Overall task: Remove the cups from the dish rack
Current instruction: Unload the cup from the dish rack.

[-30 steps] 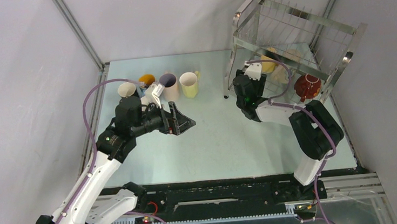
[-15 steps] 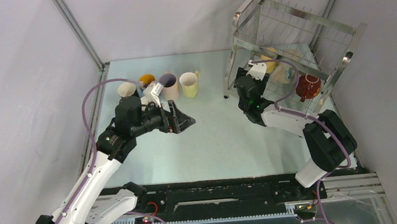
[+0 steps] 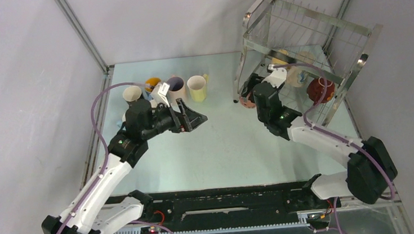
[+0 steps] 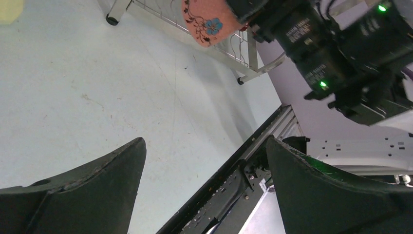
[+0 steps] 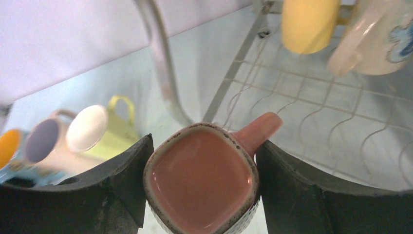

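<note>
My right gripper [image 5: 202, 161] is shut on a pink mug [image 5: 202, 178], one jaw on each side and its handle pointing toward the dish rack [image 3: 310, 34]. In the top view that pink mug [image 3: 245, 100] hangs just right of the rack's front left leg under the right gripper [image 3: 249, 92]. A yellow mug [image 5: 309, 22], a cream mug [image 5: 372, 39] and a dark red mug [image 3: 322, 90] lie on the rack's lower tier. My left gripper [image 3: 193, 118] is open and holds nothing at mid-table. The left wrist view shows the flower-patterned pink mug [image 4: 209, 19] beyond that left gripper [image 4: 204, 146].
A row of mugs stands at the back left: a cream one [image 3: 132, 93], an orange-lined one [image 3: 153, 83], a purple-lined one [image 3: 175, 84] and a pale yellow one [image 3: 197, 88]. The rack's looped chrome end frame [image 5: 156, 58] rises just behind the held mug.
The right arm has swung its elbow out to the right and drawn the pink mug out at the rack's left end. The left gripper has shifted slightly toward the back.
</note>
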You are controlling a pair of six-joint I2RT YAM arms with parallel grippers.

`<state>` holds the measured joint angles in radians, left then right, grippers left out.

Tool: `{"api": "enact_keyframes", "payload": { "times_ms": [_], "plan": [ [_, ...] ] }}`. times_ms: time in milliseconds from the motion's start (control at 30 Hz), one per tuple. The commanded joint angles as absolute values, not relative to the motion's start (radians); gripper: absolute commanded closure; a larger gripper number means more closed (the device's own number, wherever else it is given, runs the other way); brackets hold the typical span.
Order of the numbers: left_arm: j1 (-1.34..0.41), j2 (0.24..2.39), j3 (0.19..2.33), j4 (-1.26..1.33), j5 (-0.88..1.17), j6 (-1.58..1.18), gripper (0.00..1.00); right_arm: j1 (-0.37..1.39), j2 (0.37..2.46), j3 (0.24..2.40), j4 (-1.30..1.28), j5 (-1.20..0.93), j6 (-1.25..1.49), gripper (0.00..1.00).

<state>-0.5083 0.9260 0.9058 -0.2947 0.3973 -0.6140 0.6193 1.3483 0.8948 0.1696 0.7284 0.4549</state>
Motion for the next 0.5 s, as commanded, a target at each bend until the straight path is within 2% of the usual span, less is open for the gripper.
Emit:
{"api": "enact_keyframes", "payload": {
  "times_ms": [0,467],
  "plan": [
    [-0.514,0.936,0.857,-0.149,0.398,-0.696,0.0,0.662,1.224,0.913,0.116,0.641,0.594,0.99],
    [-0.512,0.991,0.783,0.135,0.453,-0.861,0.03,0.725,1.073,0.912,0.079,0.364,0.832,1.0]
  ]
}}
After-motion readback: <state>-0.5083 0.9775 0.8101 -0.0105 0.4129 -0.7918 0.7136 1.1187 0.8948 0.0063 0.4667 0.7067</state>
